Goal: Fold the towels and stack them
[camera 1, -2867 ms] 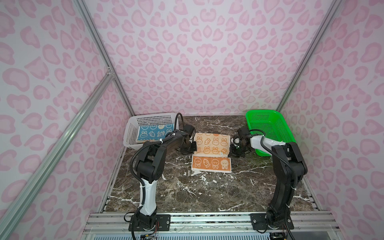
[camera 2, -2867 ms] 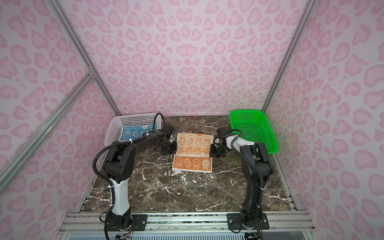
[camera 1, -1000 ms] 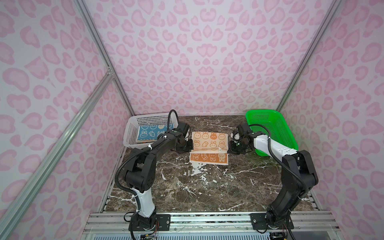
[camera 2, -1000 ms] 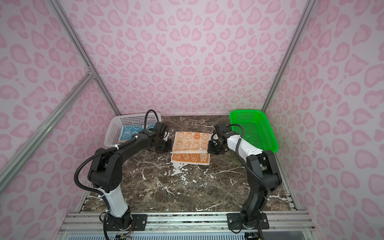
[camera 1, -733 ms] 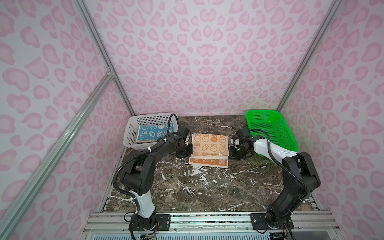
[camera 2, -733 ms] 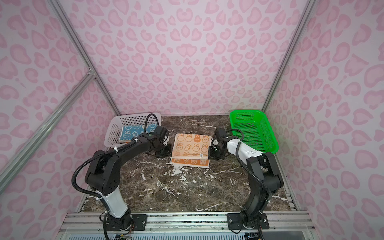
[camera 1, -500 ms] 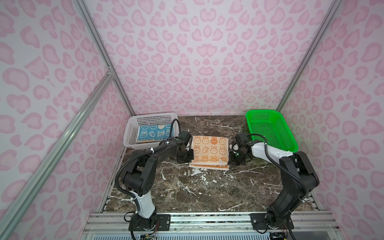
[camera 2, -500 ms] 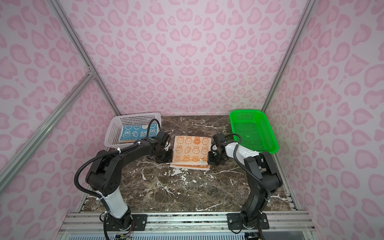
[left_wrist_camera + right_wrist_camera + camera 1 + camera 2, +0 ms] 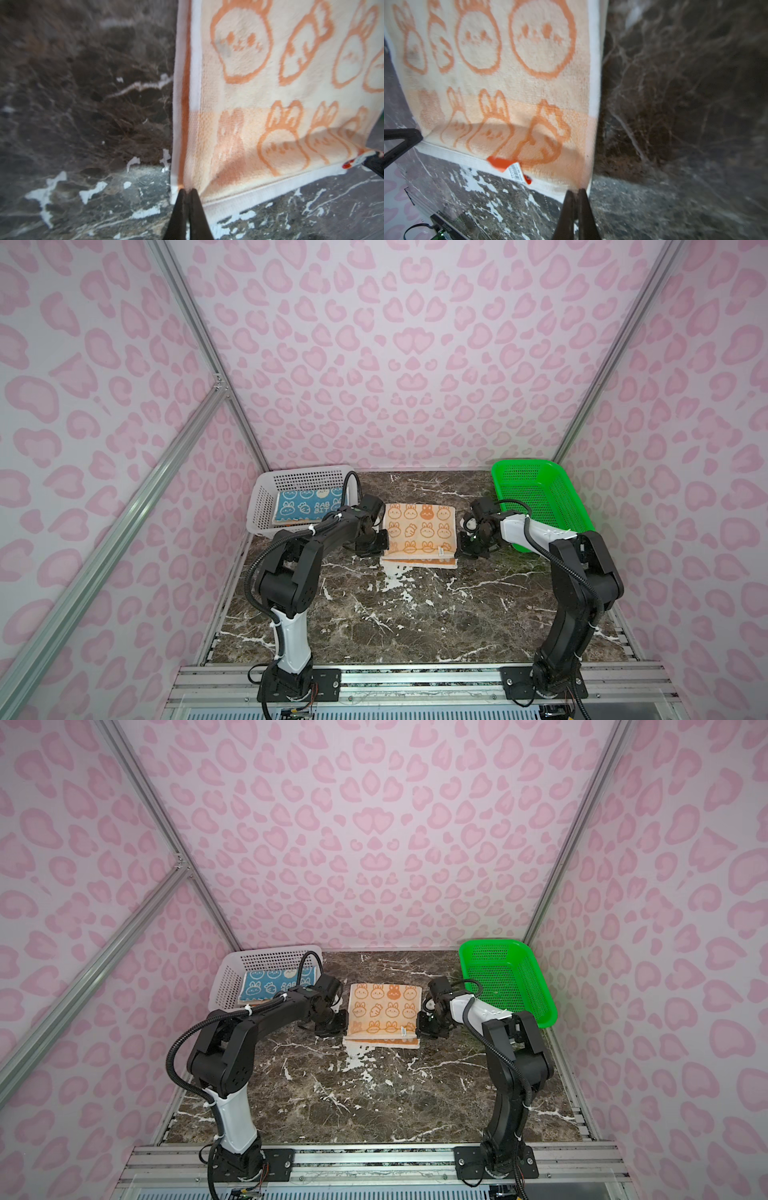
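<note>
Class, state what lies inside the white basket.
A blue rabbit-print towel lies flat in the white basket. Whatever is under it is covered.

Bright, even light; wrist views blurry (soft shadow crosses the towel (image 9: 280, 93)).

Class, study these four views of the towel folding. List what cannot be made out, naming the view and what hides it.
- Both top views: what lies under the teal towel in the white basket; that towel and the basket wall cover it.
- Both top views: the lower layer of the orange towel; its folded-over half covers it.
- Right wrist view: the print on the label, too small and blurred.
</note>
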`<state>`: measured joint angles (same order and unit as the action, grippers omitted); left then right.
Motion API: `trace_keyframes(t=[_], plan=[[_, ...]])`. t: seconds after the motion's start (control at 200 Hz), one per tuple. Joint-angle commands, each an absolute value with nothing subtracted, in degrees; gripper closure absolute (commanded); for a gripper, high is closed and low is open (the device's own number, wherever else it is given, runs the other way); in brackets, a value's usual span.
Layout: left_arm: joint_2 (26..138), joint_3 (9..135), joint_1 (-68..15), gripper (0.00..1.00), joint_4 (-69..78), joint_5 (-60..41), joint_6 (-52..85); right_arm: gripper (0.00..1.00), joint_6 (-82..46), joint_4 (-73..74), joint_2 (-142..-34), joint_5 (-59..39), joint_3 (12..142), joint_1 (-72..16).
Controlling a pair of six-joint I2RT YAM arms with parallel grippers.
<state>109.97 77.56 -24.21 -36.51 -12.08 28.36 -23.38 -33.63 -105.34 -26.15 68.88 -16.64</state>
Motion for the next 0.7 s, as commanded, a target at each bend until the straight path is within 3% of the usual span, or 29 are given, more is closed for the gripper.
trace_keyframes(t=[0.0,0.29,0.695], plan=[[108.1,81.1,-23.5,0.98,-40.5,-10.4,26.8,1.0,-21.7,-38.5,-103.7,-24.3,71.0,-16.1],[102.3,76.5,-24.1,0.98,-39.0,-12.0,28.2,1.0,-22.3,-39.2,-98.9,-24.6,67.9,-16.7],[107.3,70.8,-25.3,0.97,-35.9,-11.5,28.3,1.0,-25.2,-31.6,-102.5,-25.1,59.9,-19.8]])
